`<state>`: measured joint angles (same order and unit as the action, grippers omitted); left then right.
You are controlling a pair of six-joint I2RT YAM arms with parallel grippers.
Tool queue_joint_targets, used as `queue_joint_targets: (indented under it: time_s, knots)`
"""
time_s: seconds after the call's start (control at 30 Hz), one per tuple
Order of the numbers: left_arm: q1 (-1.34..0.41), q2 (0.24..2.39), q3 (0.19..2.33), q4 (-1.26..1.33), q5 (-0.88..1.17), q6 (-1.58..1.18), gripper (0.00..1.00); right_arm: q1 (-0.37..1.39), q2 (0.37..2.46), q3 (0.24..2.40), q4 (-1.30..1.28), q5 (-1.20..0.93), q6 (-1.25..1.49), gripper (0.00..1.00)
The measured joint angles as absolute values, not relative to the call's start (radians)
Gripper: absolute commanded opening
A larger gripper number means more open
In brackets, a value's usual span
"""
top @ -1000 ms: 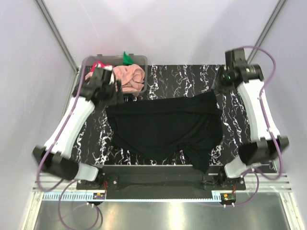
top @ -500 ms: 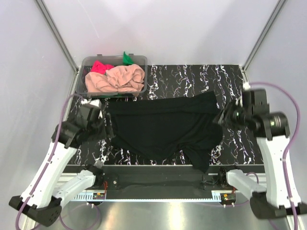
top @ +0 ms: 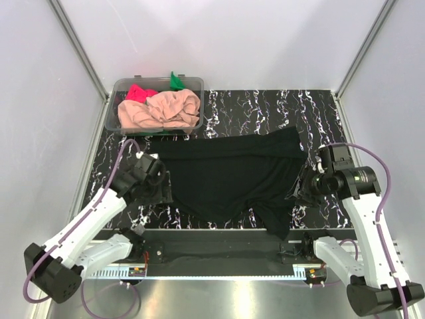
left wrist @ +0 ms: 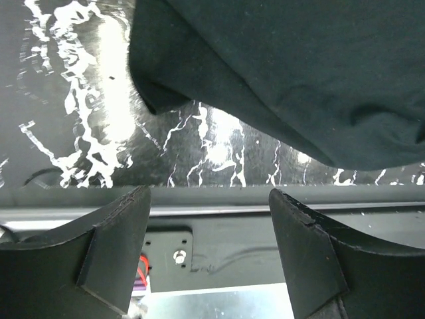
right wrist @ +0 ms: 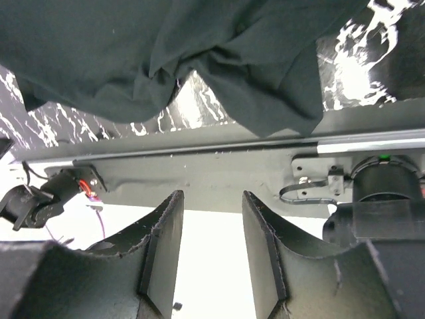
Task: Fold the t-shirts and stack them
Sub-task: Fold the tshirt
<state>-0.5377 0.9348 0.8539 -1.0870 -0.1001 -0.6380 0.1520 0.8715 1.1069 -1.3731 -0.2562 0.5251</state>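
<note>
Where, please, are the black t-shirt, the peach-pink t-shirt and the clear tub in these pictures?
black t-shirt (top: 226,176), top external view, middle of the spread cloth.
peach-pink t-shirt (top: 163,109), top external view, middle of the crumpled cloth.
clear tub (top: 191,80), top external view, far rim.

In the overhead view the left arm (top: 93,216) stretches from the lower left of the frame toward the middle left. Its left gripper (top: 158,186) is held low and points right, and the wrist view shows the jaws spread wide. The right arm (top: 366,216) stands at the lower right with its elbow bent, its right gripper (top: 297,191) pointing left at centre right, the fingers (right wrist: 163,252) parted by a narrower gap.
</note>
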Motion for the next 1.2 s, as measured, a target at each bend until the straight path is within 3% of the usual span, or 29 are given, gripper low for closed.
queue_joint_targets:
  time_s: [0.23, 0.6, 0.87, 1.2]
  knots:
    - [-0.532, 1.053, 0.843, -0.997, -0.074, -0.670, 0.78, 0.173, 0.918, 1.130, -1.374, -0.315, 0.527, 0.48]
    - [-0.506, 1.259, 0.911, -0.941, -0.100, -0.834, 0.77, 0.192, 1.018, 1.507, -1.364, -0.358, 0.447, 0.50]
    - [-0.460, 1.224, 0.931, -1.025, -0.131, -0.888, 0.77, 0.197, 1.080, 1.620, -1.358, -0.360, 0.433, 0.50]
    - [-0.390, 1.174, 0.801, -1.030, -0.134, -0.891, 0.77, 0.197, 1.091, 1.636, -1.359, -0.362, 0.436, 0.50]
